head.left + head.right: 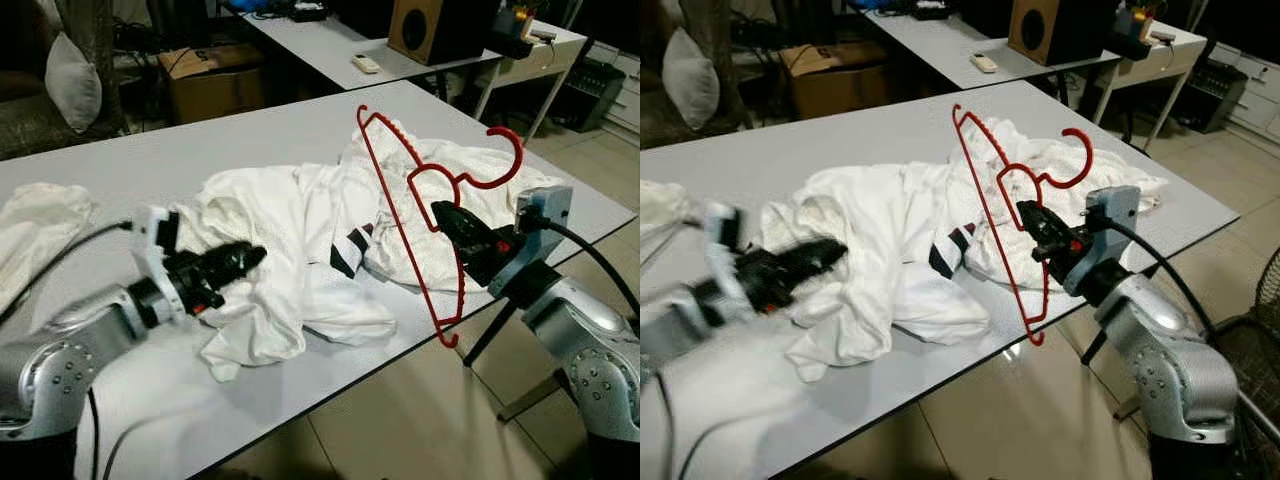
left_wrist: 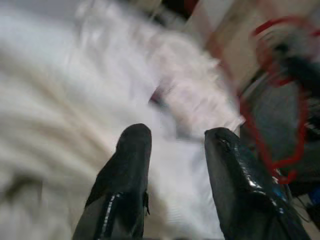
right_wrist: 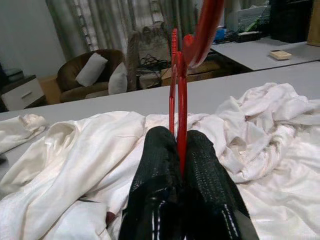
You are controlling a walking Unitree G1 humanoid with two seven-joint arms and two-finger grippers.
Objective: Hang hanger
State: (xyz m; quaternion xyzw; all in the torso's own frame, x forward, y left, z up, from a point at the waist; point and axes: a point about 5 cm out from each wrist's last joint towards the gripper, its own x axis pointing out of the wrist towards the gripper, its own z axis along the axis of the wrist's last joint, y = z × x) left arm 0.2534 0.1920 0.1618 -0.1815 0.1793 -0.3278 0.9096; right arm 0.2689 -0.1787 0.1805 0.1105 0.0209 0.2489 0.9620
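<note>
A red plastic hanger [image 1: 420, 215] stands tilted above the table's right part, its hook [image 1: 505, 160] up and to the right. My right gripper [image 1: 448, 218] is shut on the hanger's neck; the right wrist view has the red bar [image 3: 179, 115] pinched between the two black fingers [image 3: 157, 165]. A crumpled white garment [image 1: 300, 250] with a dark striped trim lies across the middle of the grey table [image 1: 150, 170]. My left gripper [image 1: 245, 258] is open, low over the garment's left side, its fingers [image 2: 127, 165] apart above the cloth.
Another white cloth [image 1: 35, 225] lies at the table's left edge. A second table [image 1: 330, 45] with a speaker [image 1: 425, 25] stands behind. A cardboard box [image 1: 210, 80] and a sofa with cushions [image 1: 70, 80] are at the back left. Tiled floor [image 1: 400, 420] lies below the near table edge.
</note>
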